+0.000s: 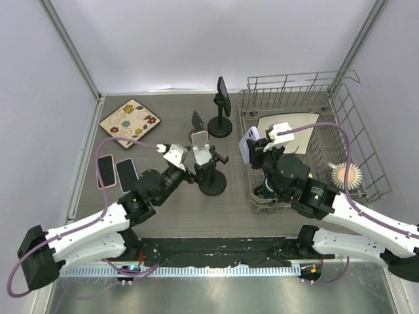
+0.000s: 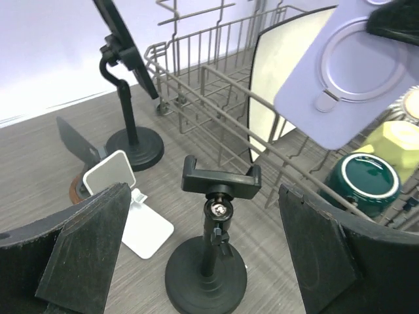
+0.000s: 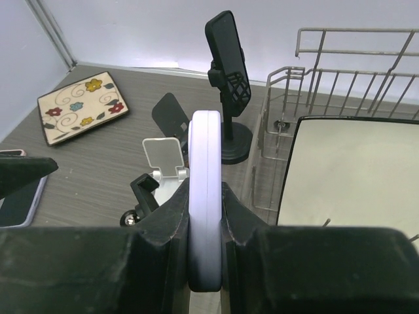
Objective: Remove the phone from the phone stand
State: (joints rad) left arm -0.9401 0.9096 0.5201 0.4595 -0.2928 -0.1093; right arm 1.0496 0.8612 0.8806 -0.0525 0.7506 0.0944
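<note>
- The phone in a lavender case with a ring on its back (image 1: 247,146) is off the stand. It is up in the air, pinched flat-face to flat-face by the right gripper (image 1: 260,148).
- It hangs over the middle of the left side of the grey wire dish rack (image 1: 357,140), whose wall is just beside and below it. A strip of bare table separates it from the black clamp-top phone stand on a round base (image 1: 211,175).
- The phone's thin edge faces the right wrist camera and its ringed back faces the left arm. In the left wrist view it sits tilted, one corner lowest. The frame cuts it off there, so its long axis cannot be told.
- The right arm reaches forward from its base, elbow bent, with its fingers clenched on the phone.
- The left gripper (image 1: 191,167) is spread wide, its black pads (image 2: 88,252) apart on either side of the stand's post without touching it. The left forearm slants in low from the near left.
- A white folding stand (image 1: 201,141) sits just behind the black stand.
- A second black stand carrying a dark phone (image 1: 222,108) is farther back.
- A cream square plate (image 1: 288,125) leans inside the rack.
</note>
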